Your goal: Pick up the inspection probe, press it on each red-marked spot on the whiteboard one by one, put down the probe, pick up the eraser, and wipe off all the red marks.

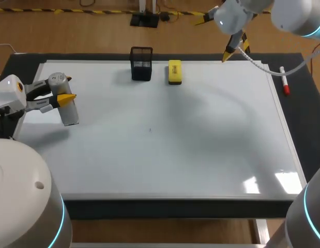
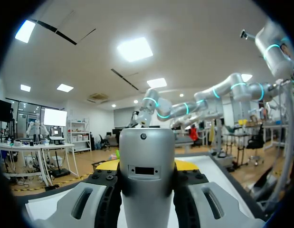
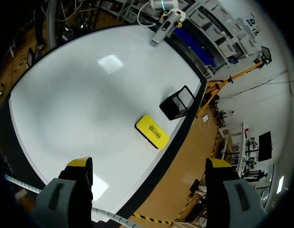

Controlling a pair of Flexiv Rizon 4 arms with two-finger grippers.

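My left gripper point(image 1: 64, 88) is shut on the inspection probe point(image 1: 70, 111), a silver cylinder hanging over the whiteboard's point(image 1: 165, 150) left side. In the left wrist view the probe point(image 2: 147, 175) stands upright between the fingers of the left gripper point(image 2: 147, 166). The yellow eraser point(image 1: 174, 72) lies flat near the far edge. My right gripper point(image 1: 236, 49) hangs open above the board's far right corner with nothing in it. From the right wrist view the open right gripper point(image 3: 149, 163) looks down on the eraser point(image 3: 152, 131) and the distant probe point(image 3: 162, 29). I see no red marks on the board.
A black mesh holder point(image 1: 141, 64) stands just left of the eraser, also seen as the holder point(image 3: 177, 103). A red marker point(image 1: 285, 82) lies on the dark mat beyond the board's right edge. A tiny dark speck point(image 1: 150, 129) sits mid-board.
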